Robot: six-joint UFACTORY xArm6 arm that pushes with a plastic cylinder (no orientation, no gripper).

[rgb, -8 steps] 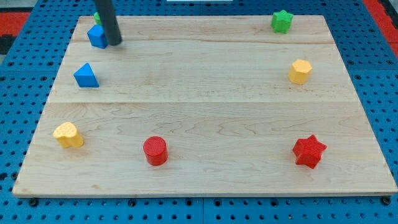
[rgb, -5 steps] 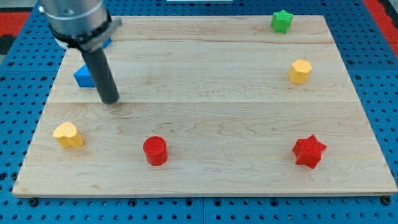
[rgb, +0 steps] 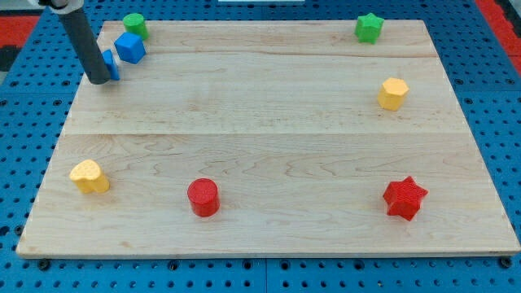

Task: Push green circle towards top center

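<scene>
Green circle (rgb: 134,24) at the board's (rgb: 260,122) top-left corner, far left of top centre. A blue cube (rgb: 129,47) sits just below it. My tip (rgb: 98,80), a bare rod holding nothing, rests lower-left, against a half-hidden blue block (rgb: 111,65). Judged position: short of the circle's left flank for a rightward push.

Wooden board (rgb: 269,122) carries eight scattered coloured blocks.

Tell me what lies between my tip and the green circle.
In the camera view, my tip is at the view's left beside a partly hidden blue block; the blue cube sits between it and the green circle.
</scene>
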